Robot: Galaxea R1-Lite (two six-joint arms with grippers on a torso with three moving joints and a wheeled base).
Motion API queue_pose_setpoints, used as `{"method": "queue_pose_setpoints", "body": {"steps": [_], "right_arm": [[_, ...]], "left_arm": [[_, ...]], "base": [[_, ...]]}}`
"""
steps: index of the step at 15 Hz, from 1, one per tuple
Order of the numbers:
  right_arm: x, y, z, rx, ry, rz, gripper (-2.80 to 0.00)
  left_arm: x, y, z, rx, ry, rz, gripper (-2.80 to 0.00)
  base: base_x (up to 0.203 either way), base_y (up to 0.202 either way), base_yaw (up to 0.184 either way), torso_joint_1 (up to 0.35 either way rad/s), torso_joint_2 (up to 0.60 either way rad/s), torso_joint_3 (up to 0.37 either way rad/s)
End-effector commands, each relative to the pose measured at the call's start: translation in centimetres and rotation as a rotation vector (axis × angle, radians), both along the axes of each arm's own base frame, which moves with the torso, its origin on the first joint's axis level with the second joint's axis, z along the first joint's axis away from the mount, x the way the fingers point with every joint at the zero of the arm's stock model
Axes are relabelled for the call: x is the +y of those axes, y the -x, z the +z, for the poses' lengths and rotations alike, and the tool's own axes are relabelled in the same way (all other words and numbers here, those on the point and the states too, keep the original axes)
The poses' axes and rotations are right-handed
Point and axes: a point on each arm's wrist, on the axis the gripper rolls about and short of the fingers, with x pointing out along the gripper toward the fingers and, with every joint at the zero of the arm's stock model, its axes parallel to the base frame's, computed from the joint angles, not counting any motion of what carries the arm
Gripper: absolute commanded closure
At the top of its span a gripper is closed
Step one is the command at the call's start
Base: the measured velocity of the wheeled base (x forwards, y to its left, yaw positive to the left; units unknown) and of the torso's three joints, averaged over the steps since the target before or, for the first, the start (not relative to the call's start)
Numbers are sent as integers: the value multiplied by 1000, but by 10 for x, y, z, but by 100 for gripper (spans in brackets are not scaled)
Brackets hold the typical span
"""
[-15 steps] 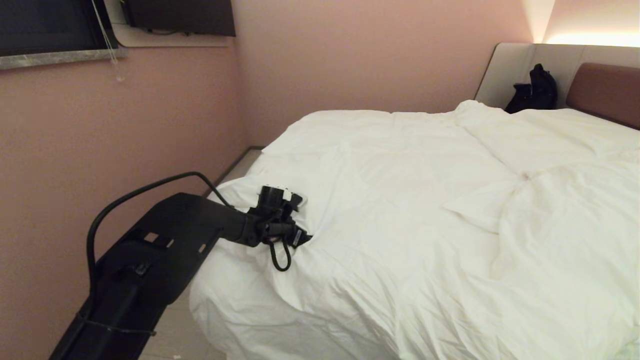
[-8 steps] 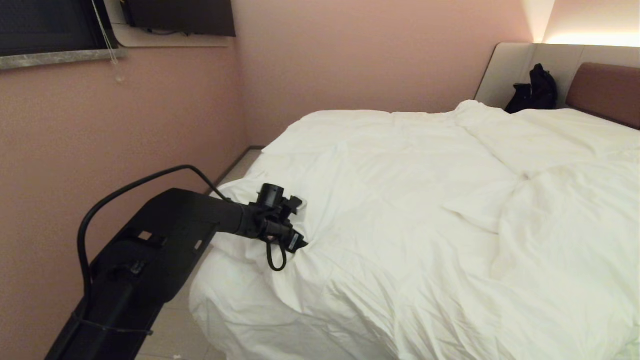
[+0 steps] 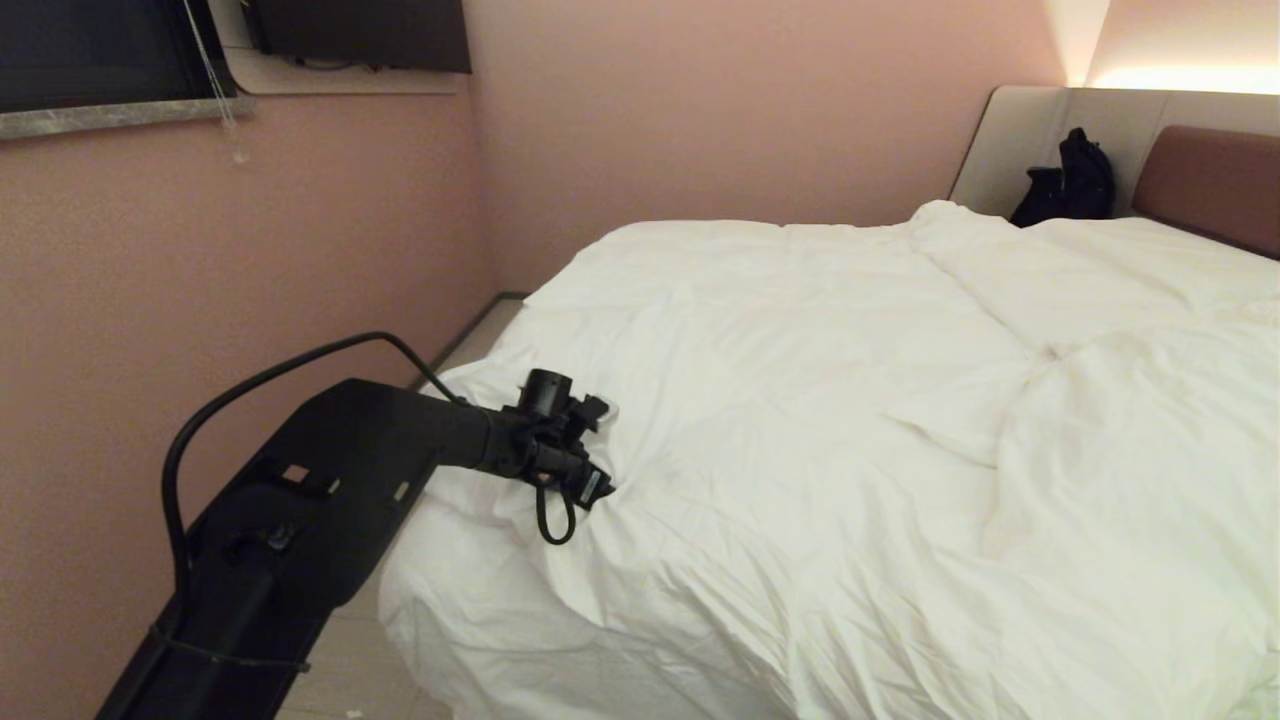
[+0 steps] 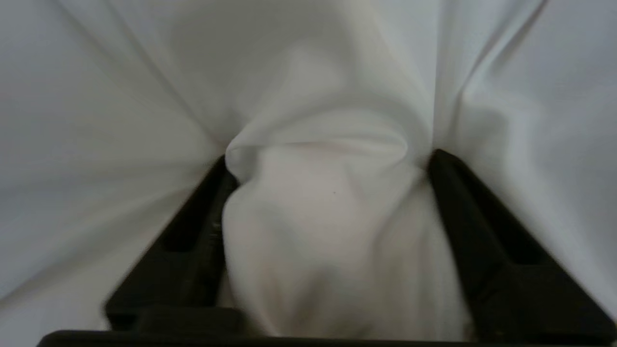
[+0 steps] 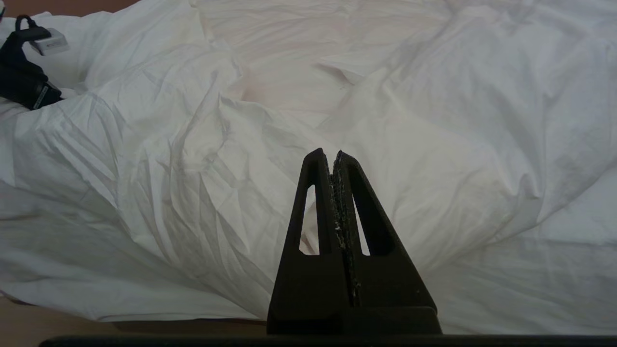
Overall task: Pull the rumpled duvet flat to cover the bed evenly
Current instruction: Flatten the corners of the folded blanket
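Duvet fills nearly the whole bed, puffy and creased, with a raised fold running across the middle toward the headboard and its near-left corner bunched and hanging over the edge. I have the left gripper pressed down into that corner, and in the left wrist view the jaws stand apart with a fat roll of the cover bulging up between them; they straddle the cloth without yet pinching it, so I would not call it a grip. I placed it there because this corner looks the most gathered, and a hold on it should let me draw the quilt out toward the foot and the side. The right gripper hangs off the near edge of the bed with its jaws pressed together on nothing, parked out of the way. I judge closing on the roll comes next, and thick filling may slip free if the bite is shallow.
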Motion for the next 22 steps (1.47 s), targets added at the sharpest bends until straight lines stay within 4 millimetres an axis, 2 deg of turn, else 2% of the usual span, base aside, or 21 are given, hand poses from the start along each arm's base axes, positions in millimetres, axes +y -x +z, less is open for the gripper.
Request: {"method": "queue_pose_setpoints", "body": {"steps": [1,9,11,13,15,16,20,22], "right_arm": [[0,0,0,0,-1,1,0],[0,0,0,0,1,1,0],[0,0,0,0,2,1,0],[0,0,0,1,2,1,0],[0,0,0,-2,2,1,0],[0,0,0,0,2,1,0],[0,0,0,-2,2,1,0],[0,0,0,-2,2,1,0]], "left_arm": [[1,0,-2,2,-1,0,0],[1,1,12,-21,17,7,0],[3,7,25,-29,23,9,0],[10,24,52,-36,27,9,0],[14,36,61,-24,21,9,0],[20,49,68,-7,13,10,0],[52,127,78,129,-45,12,0],[63,155,79,168,-63,11,0]], "base": [[0,0,0,0,0,0],[0,0,0,0,0,0],[0,0,0,0,0,0],[0,0,0,0,0,0],[0,0,0,0,0,0],[0,0,0,0,0,0],[0,0,0,0,0,0],[0,0,0,0,0,0]]}}
